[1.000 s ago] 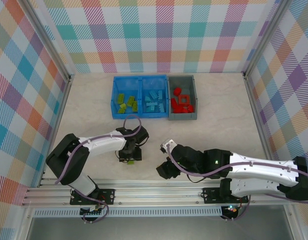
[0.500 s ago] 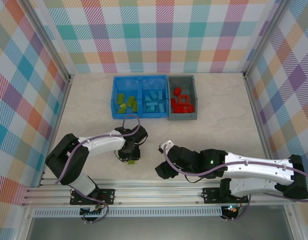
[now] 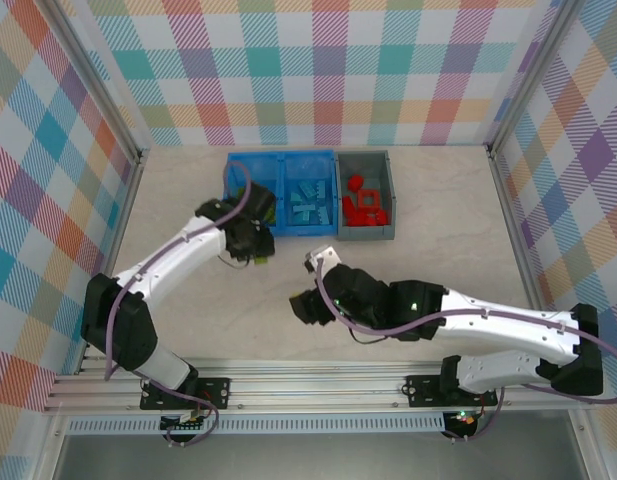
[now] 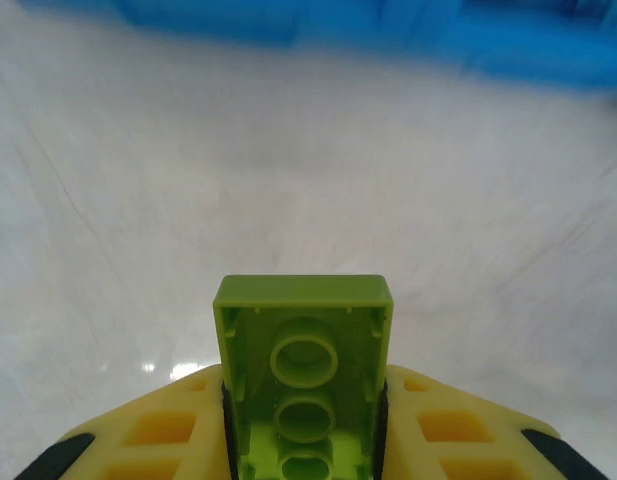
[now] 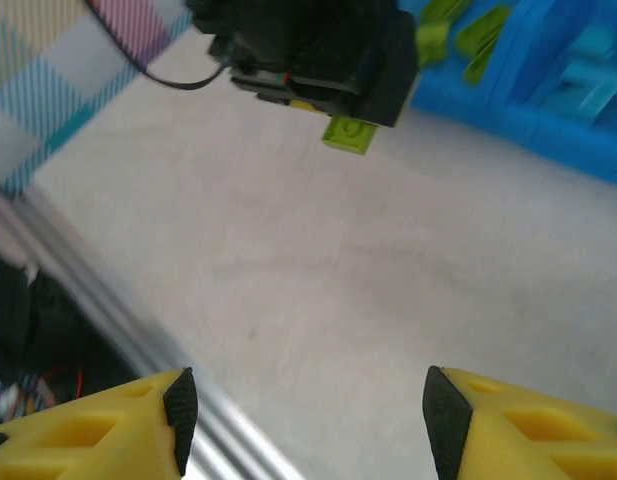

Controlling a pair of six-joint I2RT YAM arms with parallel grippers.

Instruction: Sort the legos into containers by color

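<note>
Left jaws pinch a green lego [image 4: 304,340] at the blue bin's [image 3: 308,232] 7 o'clock; right jaws are apart.

I see a pale marbled worktop [image 3: 458,250] boxed in by pastel plaid panels [image 3: 328,70] at nine, twelve and three o'clock. An aluminium rail [image 3: 318,385] runs along six o'clock. Lighting looks even and soft.
</note>
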